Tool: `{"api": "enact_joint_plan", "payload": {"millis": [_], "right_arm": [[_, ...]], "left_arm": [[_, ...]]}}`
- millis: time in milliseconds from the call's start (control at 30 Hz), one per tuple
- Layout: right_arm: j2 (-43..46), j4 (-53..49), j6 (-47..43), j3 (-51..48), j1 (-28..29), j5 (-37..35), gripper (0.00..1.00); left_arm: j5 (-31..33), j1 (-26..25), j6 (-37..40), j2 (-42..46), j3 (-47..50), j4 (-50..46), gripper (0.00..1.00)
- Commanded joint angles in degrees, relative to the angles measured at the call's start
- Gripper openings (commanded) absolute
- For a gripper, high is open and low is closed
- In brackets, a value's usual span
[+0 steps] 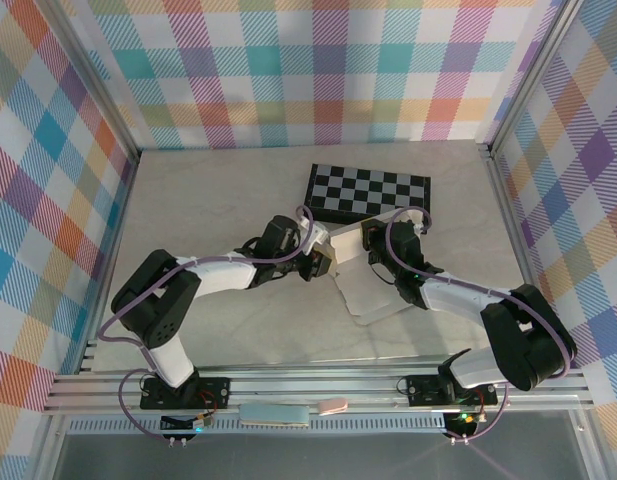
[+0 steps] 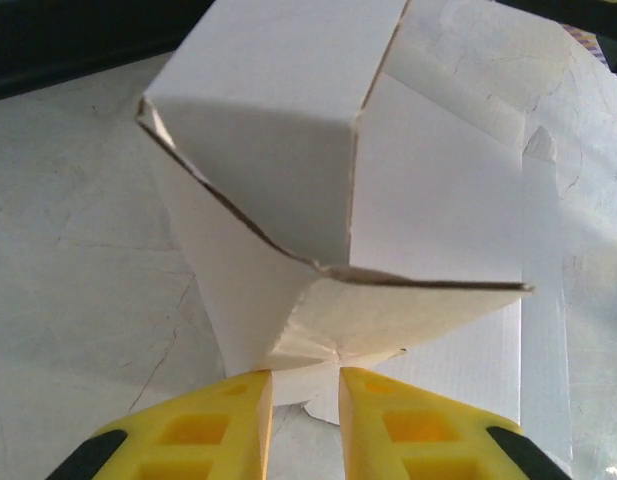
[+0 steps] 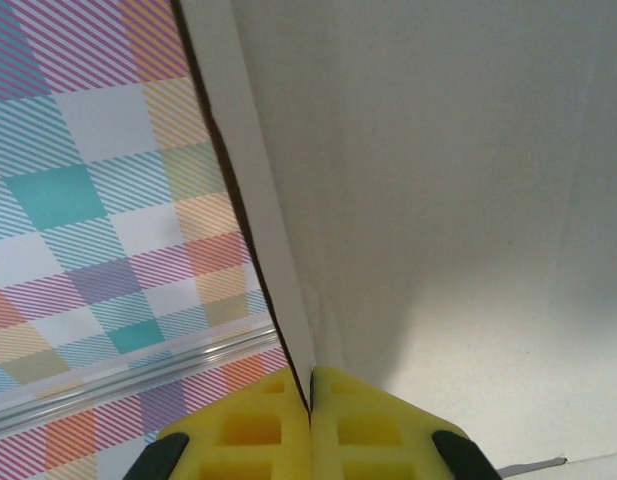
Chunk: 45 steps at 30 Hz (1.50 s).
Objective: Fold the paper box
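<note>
Bright, even light fills the top view, sharp, with faint soft shadows on the table [image 1: 288, 340]. Both wrist views are softer — the paper box [image 2: 268, 130] shades grey on near faces, its far flaps washed out by glare.

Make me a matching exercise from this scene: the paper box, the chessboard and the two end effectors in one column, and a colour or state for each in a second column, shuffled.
1. paper box
2. chessboard
3. left end effector
4. right end effector

A. fingers pinched shut on a thin cardboard edge
B. black and white checks
C. plain white, partly folded up
D. fingers apart, box's lower edge at the gap

Pairs: 1-C, 2-B, 3-D, 4-A
</note>
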<state>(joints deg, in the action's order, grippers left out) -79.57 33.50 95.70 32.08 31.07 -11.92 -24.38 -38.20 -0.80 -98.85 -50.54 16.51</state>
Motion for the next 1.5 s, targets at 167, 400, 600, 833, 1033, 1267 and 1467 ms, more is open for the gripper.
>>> {"api": "enact_joint_plan", "payload": {"millis": [167, 400, 600, 833, 1033, 1267, 1467], "right_arm": [[-0.03, -3.16, 1.58, 0.82, 1.35, 4.63, 0.0], [-0.46, -3.09, 2.74, 0.48, 1.36, 4.98, 0.0], [2.63, -13.3, 5.19, 4.32, 1.29, 4.44, 0.0], [3.33, -15.97, 5.33, 5.76, 0.45, 4.14, 0.0], [2.75, -14.42, 5.68, 4.27, 0.33, 4.62, 0.0], [2.41, -14.56, 4.92, 3.31, 0.31, 4.73, 0.0], [1.12, -11.88, 2.91, 2.18, -0.47, 5.08, 0.0]], "left_arm": [[1.38, -1.09, -4.65, -2.7, -1.92, 11.79, 0.29], [4.77, -1.16, -10.23, -3.52, -1.1, 16.89, 0.3], [6.02, -1.0, -11.05, -3.29, -3.06, 16.44, 0.27], [3.11, -1.0, -12.07, -2.85, -3.77, 17.43, 0.29], [0.78, -0.74, -10.95, -4.22, -4.97, 15.59, 0.25], [4.66, -0.22, -9.4, -4.03, -4.28, 13.45, 0.29], [5.4, 0.61, -9.66, -3.04, -1.65, 14.31, 0.31]]}}
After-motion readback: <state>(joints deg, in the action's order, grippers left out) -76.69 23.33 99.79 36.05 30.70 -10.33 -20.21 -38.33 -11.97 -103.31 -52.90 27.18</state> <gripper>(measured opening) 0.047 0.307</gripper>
